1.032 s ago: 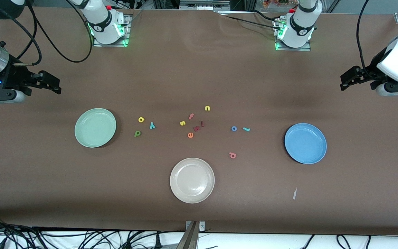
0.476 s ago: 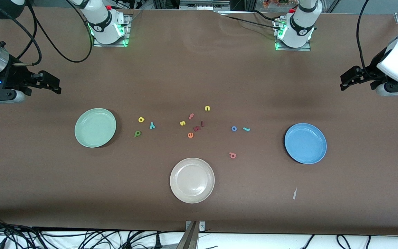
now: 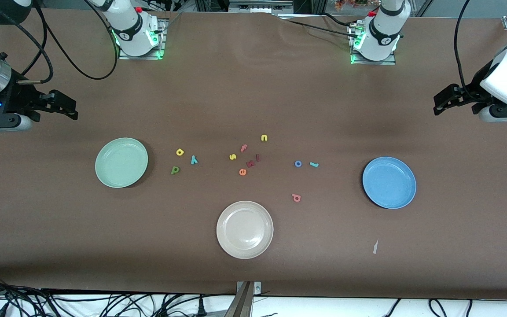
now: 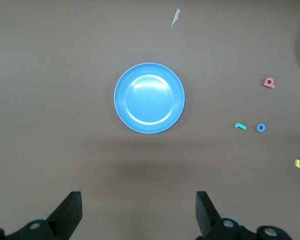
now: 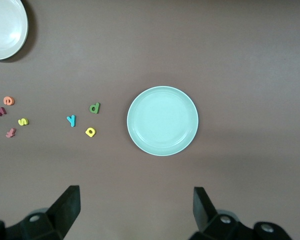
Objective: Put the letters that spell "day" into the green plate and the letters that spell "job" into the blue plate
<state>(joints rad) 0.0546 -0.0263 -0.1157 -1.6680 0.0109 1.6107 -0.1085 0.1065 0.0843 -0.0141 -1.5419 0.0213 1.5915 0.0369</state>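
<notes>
The green plate (image 3: 121, 162) lies toward the right arm's end, with the yellow a (image 3: 180, 152), dark green d (image 3: 175, 170) and teal y (image 3: 194, 160) beside it on the table. The blue plate (image 3: 389, 182) lies toward the left arm's end; beside it are the blue o (image 3: 298, 164), teal j (image 3: 314, 164) and pink b (image 3: 296, 198). Both plates hold nothing. My right gripper (image 3: 66, 107) hangs open and empty above the table's end, looking down on the green plate (image 5: 162, 120). My left gripper (image 3: 440, 103) hangs open and empty likewise, over the blue plate (image 4: 149, 98).
A beige-white plate (image 3: 244, 229) sits nearest the front camera, mid-table. Mid-table lie a yellow s (image 3: 233, 156), pink f (image 3: 244, 148), yellow n (image 3: 264, 138), orange e (image 3: 242, 172) and two dark red letters (image 3: 251, 163). A paper scrap (image 3: 375, 246) lies near the blue plate.
</notes>
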